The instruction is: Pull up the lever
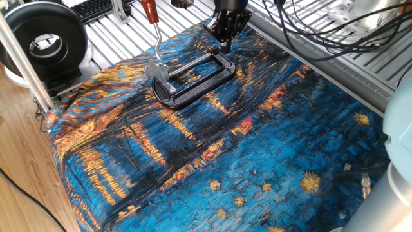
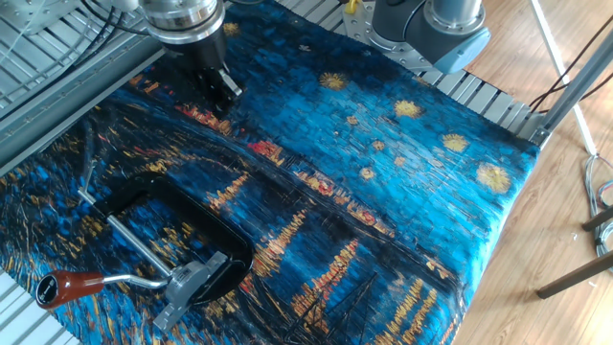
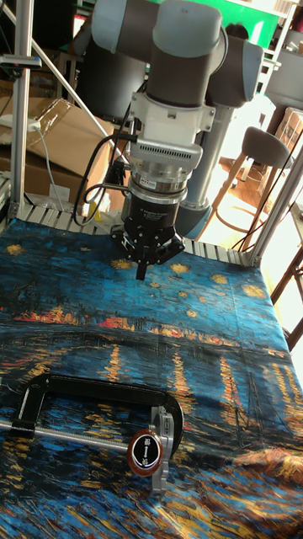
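The lever (image 2: 124,281) is a thin curved silver arm with a red tip (image 2: 69,286), hinged to a silver bracket (image 2: 193,280) at one end of a black C-clamp frame (image 2: 206,225). In one fixed view the lever (image 1: 158,40) reaches from the bracket (image 1: 158,71) toward the table's far edge. The tall fixed view shows the red tip (image 3: 146,450) end-on. My gripper (image 2: 226,94) hangs above the cloth beyond the clamp's other end, well away from the lever. It is shut with nothing held; its tips (image 3: 140,271) meet in a point, and the gripper (image 1: 225,42) is near the clamp's corner.
A blue and orange painted cloth (image 2: 383,192) covers the table. Slatted metal rails (image 1: 335,58) and cables run along one side. A black round device (image 1: 45,42) and a keyboard (image 1: 96,8) sit beyond the cloth's edge. The robot base (image 2: 431,29) stands at the table's border.
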Available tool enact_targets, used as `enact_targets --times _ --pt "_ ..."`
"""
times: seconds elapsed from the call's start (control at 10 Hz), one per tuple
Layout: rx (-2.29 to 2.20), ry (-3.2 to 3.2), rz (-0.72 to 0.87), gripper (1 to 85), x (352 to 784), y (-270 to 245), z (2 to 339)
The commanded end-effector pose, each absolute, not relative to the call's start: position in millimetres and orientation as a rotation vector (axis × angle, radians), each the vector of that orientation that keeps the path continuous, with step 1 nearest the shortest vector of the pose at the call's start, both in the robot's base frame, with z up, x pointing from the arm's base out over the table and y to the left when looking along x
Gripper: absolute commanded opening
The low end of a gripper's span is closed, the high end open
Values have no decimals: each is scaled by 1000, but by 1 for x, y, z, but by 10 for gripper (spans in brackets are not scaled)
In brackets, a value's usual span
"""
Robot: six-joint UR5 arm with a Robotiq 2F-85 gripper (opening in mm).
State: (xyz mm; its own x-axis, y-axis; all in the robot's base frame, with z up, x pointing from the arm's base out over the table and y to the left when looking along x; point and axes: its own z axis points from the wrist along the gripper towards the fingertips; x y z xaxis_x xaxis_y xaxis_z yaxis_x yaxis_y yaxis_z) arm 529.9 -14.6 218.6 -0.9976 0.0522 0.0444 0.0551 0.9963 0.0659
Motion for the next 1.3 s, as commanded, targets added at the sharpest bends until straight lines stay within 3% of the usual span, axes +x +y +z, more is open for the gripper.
enact_targets --times 0.0,0.3,0.9,1.2 --pt "-66 -3078 -51 13 524 -24 220" --pt "-4 -3029 -57 13 532 -35 237" --pt "105 -3057 -160 13 564 -41 231" --pt "111 -3105 -27 13 581 -51 224"
